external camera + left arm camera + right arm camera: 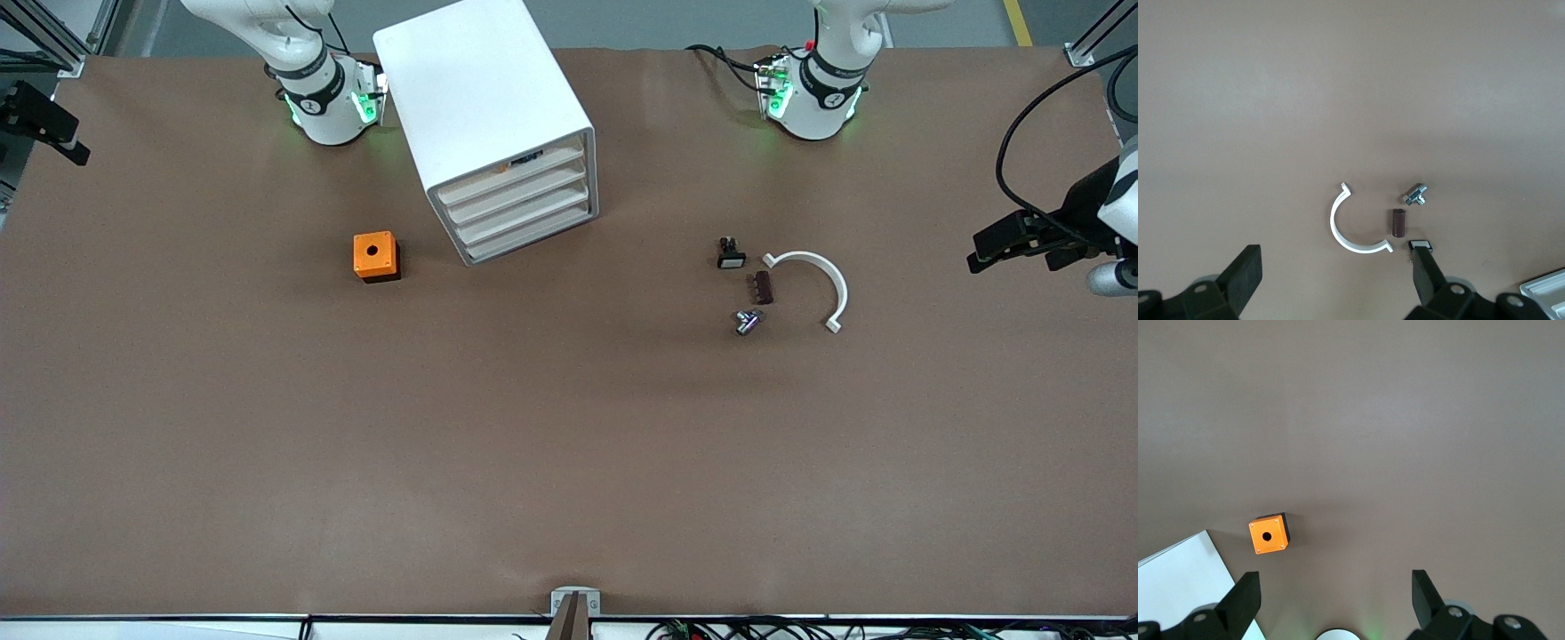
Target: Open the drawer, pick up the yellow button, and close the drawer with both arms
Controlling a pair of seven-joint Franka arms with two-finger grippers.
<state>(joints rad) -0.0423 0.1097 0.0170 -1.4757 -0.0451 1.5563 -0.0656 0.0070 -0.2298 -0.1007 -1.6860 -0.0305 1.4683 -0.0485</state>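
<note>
1. Nearest the front camera on the brown surface lies a small silver bolt, toward the left arm's end.
2. Just farther from the camera sit a small dark brown block and a white half-ring clamp, side by side; a black switch with a white face lies a little farther still.
3. The orange cube with a black hole sits toward the right arm's end, beside the white cabinet.
4. The drawer, topmost of four, is pushed in flush with the rest; the button cannot be made out.
5. The left gripper hangs high over the clamp and small parts, jaws spread wide and empty.
6. The right gripper hangs high over the surface by the cube, jaws likewise released, holding nothing.
</note>
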